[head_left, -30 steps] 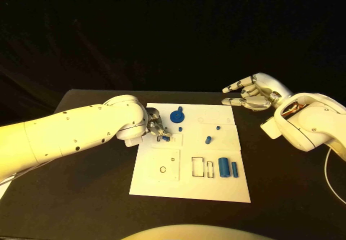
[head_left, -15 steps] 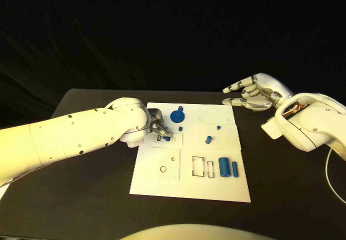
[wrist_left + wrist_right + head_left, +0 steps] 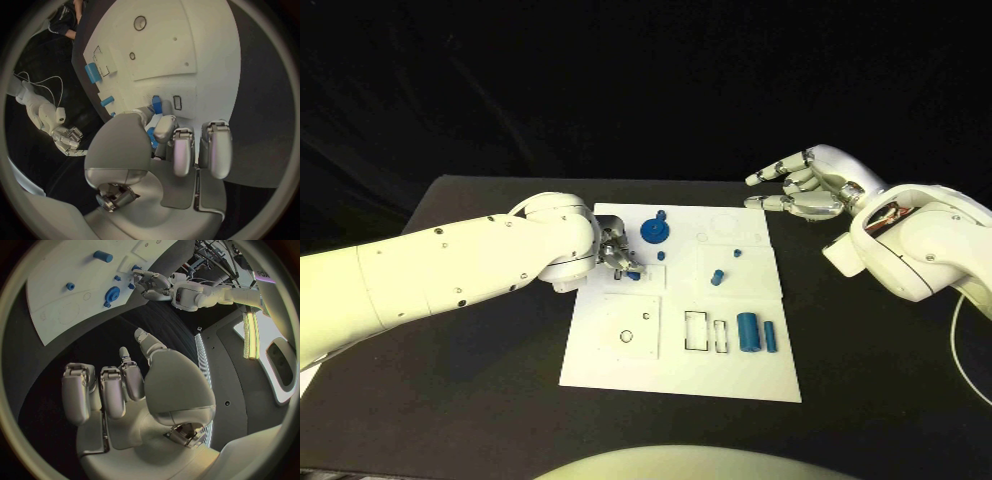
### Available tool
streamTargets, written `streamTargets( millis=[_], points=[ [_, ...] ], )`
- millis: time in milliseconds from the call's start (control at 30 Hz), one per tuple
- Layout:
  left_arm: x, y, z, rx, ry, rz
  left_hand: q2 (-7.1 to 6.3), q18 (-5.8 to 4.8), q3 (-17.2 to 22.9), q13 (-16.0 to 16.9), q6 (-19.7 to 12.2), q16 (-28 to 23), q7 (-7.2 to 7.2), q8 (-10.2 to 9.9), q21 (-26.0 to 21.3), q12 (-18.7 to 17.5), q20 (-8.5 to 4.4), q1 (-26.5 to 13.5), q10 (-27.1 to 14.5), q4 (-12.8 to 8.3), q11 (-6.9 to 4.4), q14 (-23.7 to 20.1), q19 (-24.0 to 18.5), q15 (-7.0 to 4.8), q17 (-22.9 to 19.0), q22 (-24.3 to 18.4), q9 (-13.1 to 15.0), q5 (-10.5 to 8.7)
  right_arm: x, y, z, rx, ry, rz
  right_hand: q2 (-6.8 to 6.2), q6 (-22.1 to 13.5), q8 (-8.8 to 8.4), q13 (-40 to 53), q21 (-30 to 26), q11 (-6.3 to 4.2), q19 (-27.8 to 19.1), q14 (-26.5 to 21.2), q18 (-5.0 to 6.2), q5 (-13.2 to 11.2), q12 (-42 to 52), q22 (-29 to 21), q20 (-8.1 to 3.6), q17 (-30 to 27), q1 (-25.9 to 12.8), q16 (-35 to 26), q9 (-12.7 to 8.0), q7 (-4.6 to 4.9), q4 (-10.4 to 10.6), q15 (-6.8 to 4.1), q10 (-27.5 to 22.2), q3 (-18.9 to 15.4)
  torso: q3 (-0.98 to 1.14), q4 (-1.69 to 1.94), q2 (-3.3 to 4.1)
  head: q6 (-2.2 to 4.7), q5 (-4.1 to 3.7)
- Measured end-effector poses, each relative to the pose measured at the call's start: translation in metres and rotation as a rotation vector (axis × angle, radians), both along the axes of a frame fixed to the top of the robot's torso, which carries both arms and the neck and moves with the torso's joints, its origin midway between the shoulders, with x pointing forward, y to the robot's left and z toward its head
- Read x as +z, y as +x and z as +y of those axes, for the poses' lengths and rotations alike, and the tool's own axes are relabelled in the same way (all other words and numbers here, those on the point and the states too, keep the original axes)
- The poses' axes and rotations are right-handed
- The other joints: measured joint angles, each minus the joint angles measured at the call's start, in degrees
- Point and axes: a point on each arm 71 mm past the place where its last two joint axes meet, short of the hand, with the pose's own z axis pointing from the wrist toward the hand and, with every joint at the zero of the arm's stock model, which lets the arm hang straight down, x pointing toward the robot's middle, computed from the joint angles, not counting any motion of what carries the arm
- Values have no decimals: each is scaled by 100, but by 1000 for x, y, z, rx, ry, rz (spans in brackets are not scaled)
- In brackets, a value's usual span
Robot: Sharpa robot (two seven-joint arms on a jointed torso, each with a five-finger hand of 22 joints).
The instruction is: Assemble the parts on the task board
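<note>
The white task board [image 3: 678, 372] lies in the middle of the black table. My left hand [image 3: 615, 255] is at the board's left edge, near its far end. It pinches a small blue part [image 3: 632, 273] between thumb and finger, low over the board. In the left wrist view the blue part [image 3: 157, 105] pokes out past the fingertips [image 3: 165, 125], right beside a small rectangular slot [image 3: 177, 102] in the board [image 3: 200, 55]. My right hand [image 3: 802, 190] hangs off the board's far right corner, its fingers apart and holding nothing. It appears the same way in its own wrist view [image 3: 125, 390].
A blue gear [image 3: 655, 235] sits near the board's far edge, with small blue pegs [image 3: 718, 279] right of my left hand. Two blue cylinders [image 3: 749, 332] lie beside outlined rectangular slots [image 3: 695, 333]. Bare black table [image 3: 473, 400] surrounds the board.
My left arm has held still, keeping the hand and its blue part over the board's edge. The right hand has stayed in place.
</note>
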Motion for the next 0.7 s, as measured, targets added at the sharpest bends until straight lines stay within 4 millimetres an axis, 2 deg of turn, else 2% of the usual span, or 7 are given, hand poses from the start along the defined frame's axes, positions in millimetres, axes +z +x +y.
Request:
streamTargets(
  millis=[67,167,400,600,700],
  points=[
    [0,0,0,-1,2,0,-38,-1,56,19,0,0,0,29,0,1,0,-114,42,-20,-18,0,0,0,0,0,17,0,0,0,0,0,0,1,0,12,0,0,0,0,0,0,0,0,0,0,0,0,0,0,0,12,16,0,0,-16,2,1,1,-2,2],
    [0,0,0,-3,4,-1,-133,-1,264,36,1,0,-1,55,0,35,0,-300,58,-216,-17,0,0,0,0,0,46,0,0,0,0,1,-1,2,0,20,0,0,0,0,0,0,0,0,0,0,0,0,0,0,0,20,16,0,0,-16,2,3,1,-4,5],
    [0,1,-2,-5,8,-5,-206,0,587,80,75,0,-34,78,28,68,0,-630,103,-539,-61,-13,0,-12,-1,-1,61,-3,0,0,0,2,-1,3,0,20,0,-1,0,0,0,0,0,0,0,-1,0,-1,0,0,0,20,16,0,0,-16,5,0,1,-16,17],
    [0,1,-2,-7,12,-6,-285,1,593,128,192,0,-70,104,51,134,-21,-828,131,-678,-87,-21,21,-21,-1,-1,72,-3,0,0,0,1,-1,4,0,20,0,-2,0,0,0,0,0,0,0,-1,0,-1,0,0,0,20,40,0,0,-39,5,-5,1,-23,18],
    [-1,2,-3,-8,13,-5,-299,0,466,145,289,0,-147,104,51,135,-42,-904,139,-647,-97,-21,0,-21,-1,-1,72,-3,0,0,-1,1,-1,4,0,20,0,-2,0,0,0,0,0,0,0,-1,0,-1,0,0,0,20,40,0,0,-39,5,-5,1,-26,14]
  ],
)
